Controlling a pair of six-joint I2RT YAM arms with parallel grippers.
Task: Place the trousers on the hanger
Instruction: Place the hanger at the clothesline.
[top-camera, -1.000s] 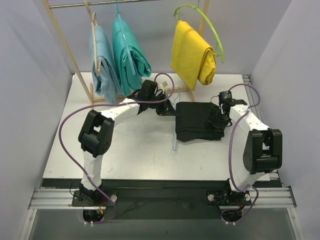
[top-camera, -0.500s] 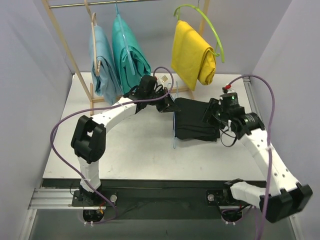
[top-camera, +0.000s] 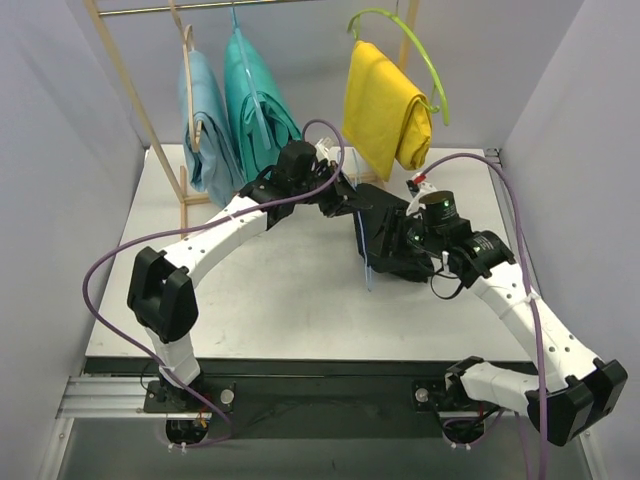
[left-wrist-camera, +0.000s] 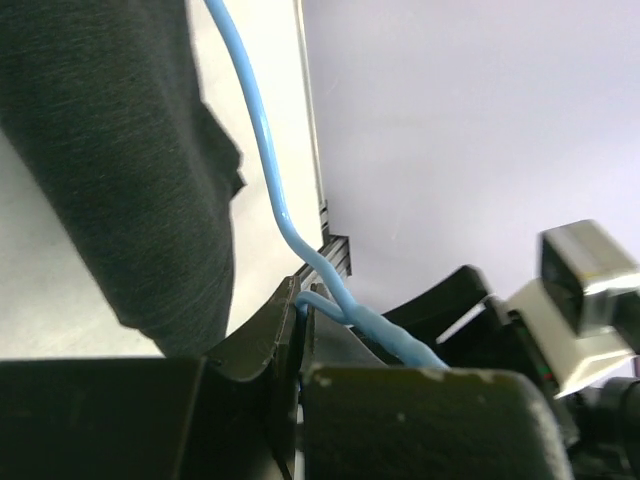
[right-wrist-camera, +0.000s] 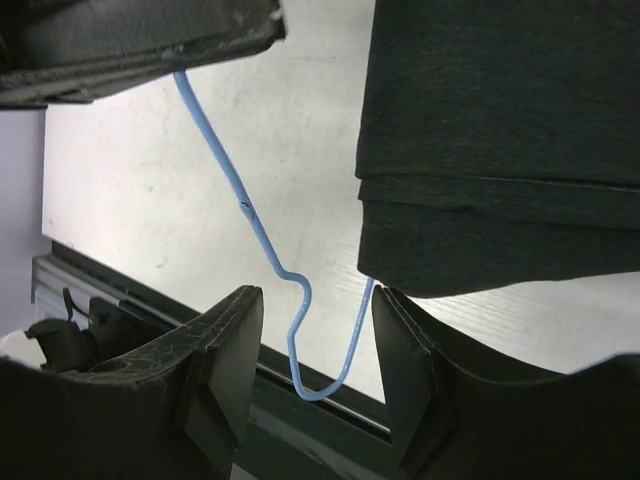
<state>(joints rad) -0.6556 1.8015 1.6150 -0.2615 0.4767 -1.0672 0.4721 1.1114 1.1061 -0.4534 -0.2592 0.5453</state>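
Two things meet on the table (top-camera: 260, 300). The folded black trousers (top-camera: 388, 240) lie just in front of the right arm, and the hanger (top-camera: 366, 268) runs along their edge nearer the left arm. The left gripper (left-wrist-camera: 300, 325) is clamped on the wire, likely to steady it while the cloth is fed. The right gripper (right-wrist-camera: 315, 300) has its jaws apart and holds nothing. Only the left wrist view shows the pinch — overhead it is hidden — and only the right wrist view shows the empty gap.

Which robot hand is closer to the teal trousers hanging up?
Left. The left gripper sits just right of the teal trousers, below them in the top view. The right gripper is farther right, at the black trousers.
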